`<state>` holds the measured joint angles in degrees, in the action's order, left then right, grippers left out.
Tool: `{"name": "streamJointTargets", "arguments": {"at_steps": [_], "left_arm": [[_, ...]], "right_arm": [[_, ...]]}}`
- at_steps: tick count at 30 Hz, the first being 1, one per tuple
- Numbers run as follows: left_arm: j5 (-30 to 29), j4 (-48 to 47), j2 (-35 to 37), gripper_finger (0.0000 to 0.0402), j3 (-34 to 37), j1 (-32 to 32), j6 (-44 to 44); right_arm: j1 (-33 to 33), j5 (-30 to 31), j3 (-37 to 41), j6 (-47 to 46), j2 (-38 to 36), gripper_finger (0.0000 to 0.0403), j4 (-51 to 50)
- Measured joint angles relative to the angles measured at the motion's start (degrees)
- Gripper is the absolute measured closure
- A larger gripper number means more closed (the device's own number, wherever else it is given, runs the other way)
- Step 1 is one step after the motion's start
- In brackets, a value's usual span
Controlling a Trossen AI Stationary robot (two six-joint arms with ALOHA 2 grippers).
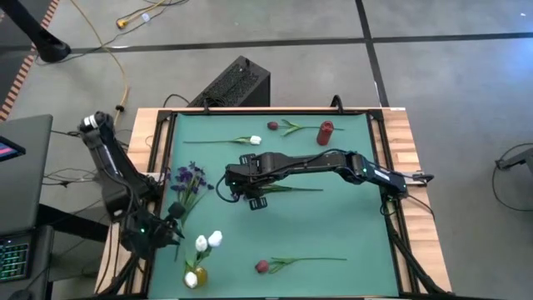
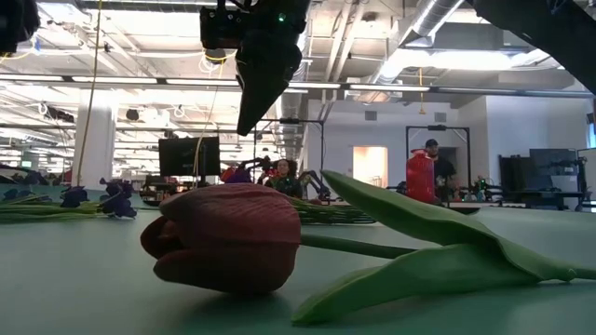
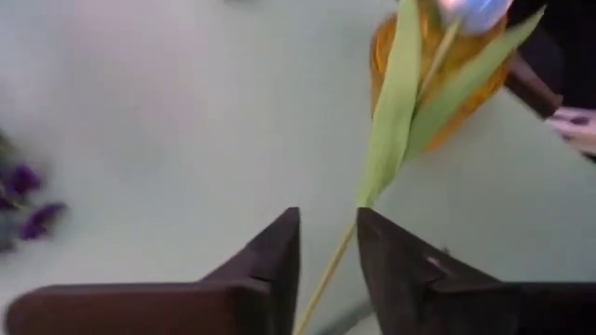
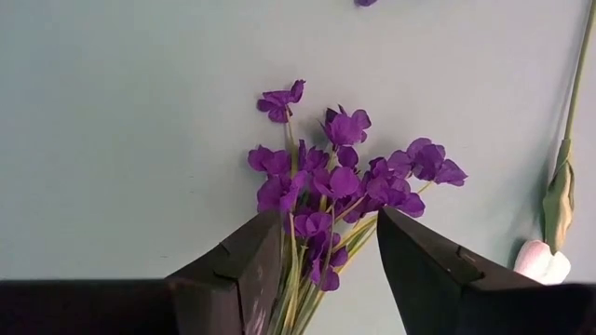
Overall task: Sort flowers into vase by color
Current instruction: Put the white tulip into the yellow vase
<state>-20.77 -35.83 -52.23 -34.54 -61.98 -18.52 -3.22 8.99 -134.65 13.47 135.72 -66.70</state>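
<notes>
Purple sprigs (image 1: pixel 187 183) at table's (image 1: pixel 350 225) left side, vase (image 1: pixel 196 275) at near-left corner. Tulip (image 1: pixel 265 266) along near edge, right of vase. Two more tulips (image 1: pixel 254 140) and a container (image 1: pixel 325 132) near far edge.

Approx counts, top-down view: 3 white tulips (image 1: pixel 208 242) lower left plus 1 (image 1: pixel 255 140) upper centre; 2 red tulips (image 1: pixel 262 267), bottom centre & top; 2 purple bunches (image 1: pixel 188 179), left & centre; 1 red vase (image 1: pixel 325 132) top; 1 yellow vase (image 1: pixel 198 276) lower left.
</notes>
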Motion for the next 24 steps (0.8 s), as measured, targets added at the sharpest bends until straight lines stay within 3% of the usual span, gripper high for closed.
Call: {"name": "streamJointTargets", "arguments": {"at_steps": [5, 9, 17, 24], "left_arm": [[1.3, 0.9, -4.8, 0.0228, 1.9, 0.0, -1.5], [2.8, 1.5, -8.4, 0.0194, 1.9, 0.2, 0.3], [6.4, 3.7, -15.3, 0.02, 1.9, 3.6, 2.1], [8.0, 3.6, -13.3, 0.0226, 1.8, 4.4, 2.9]], "right_arm": [[0.0, 0.0, 0.0, 0.0, 0.0, 0.0198, 0.1], [0.1, 0.0, 0.0, 0.0, 0.0, 0.0198, 0.3], [0.1, 0.0, 0.0, 0.0, 0.0, 0.0198, 0.5], [0.1, 0.0, 0.0, 0.0, 0.0, 0.0198, 1.1]]}}
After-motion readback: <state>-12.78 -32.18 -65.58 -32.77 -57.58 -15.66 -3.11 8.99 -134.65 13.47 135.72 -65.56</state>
